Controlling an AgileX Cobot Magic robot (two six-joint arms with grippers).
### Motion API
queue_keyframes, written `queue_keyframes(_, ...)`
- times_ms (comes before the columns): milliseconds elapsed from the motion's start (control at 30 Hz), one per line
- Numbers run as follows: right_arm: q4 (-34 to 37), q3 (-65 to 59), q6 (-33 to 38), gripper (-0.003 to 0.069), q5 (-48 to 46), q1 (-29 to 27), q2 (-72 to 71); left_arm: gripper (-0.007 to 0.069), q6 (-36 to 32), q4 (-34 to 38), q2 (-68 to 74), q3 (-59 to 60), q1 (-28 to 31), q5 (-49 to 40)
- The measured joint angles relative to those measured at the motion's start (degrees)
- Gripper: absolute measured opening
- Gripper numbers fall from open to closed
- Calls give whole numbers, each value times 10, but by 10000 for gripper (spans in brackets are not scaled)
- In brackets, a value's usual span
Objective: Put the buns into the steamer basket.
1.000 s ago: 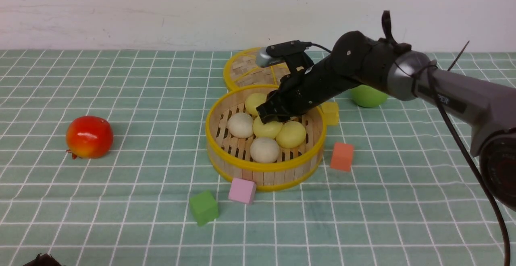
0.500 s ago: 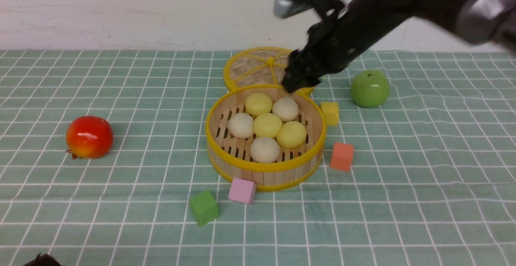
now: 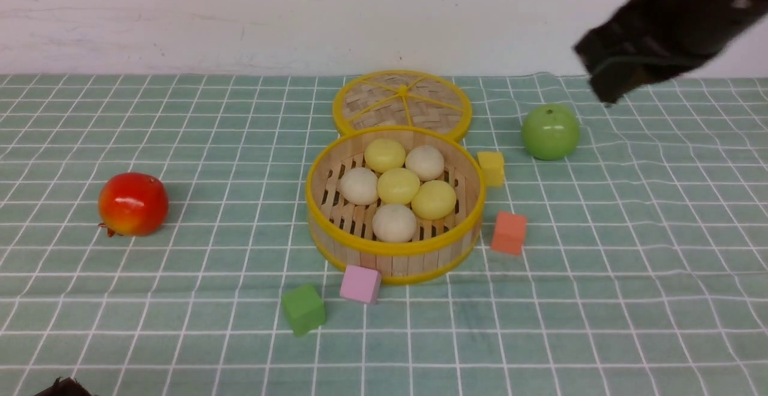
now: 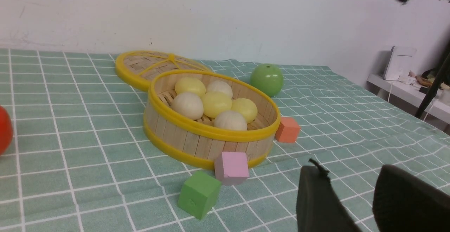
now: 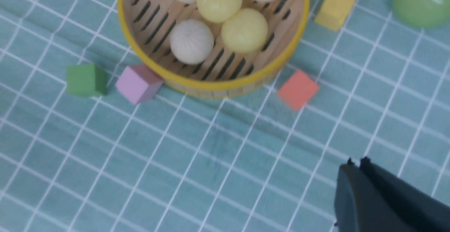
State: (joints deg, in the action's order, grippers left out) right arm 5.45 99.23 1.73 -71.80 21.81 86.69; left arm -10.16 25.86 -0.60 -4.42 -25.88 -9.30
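Black right pincer (image 3: 606, 87) motion-blurred, arm cut by frame edge. Round red fruit (image 4: 4, 130) half cropped in left wrist view. Green apple (image 5: 422, 1) cropped in right wrist view.

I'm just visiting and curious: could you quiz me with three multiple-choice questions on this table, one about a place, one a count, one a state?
1. Which cube touches the basket front?
A. pink cube
B. green cube
C. orange cube

2. How many buns are in the basket?
A. four
B. five
C. six

3. The right gripper is:
A. shut, holding nothing
B. holding a bun
C. inside the basket

Answers: 1 A, it sits against the wall; 2 C, three white and three yellow; 3 A, its jaws are together, away from the basket.
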Motion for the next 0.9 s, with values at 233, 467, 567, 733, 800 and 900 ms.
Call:
queue_keyframes(233, 1, -42, -27, -2, -7, 0, -98, 238, 0, 0, 0, 0, 0, 0)
queue_keyframes(467, 0, -43, -27, 0, -7, 0, -115, 238, 0, 0, 0, 0, 0, 0)
queue_keyframes(567, -20, -58, -27, 0, -5, 0, -125, 238, 0, 0, 0, 0, 0, 0)
queue_keyframes(733, -55, -186, -27, 0, 67, 0, -221, 238, 0, 0, 0, 0, 0, 0)
queue_keyframes(800, -66, -254, -27, 0, 122, 0, -281, 238, 0, 0, 0, 0, 0, 0)
queue_keyframes(900, -74, -458, -27, 0, 286, -21, -418, 238, 0, 0, 0, 0, 0, 0)
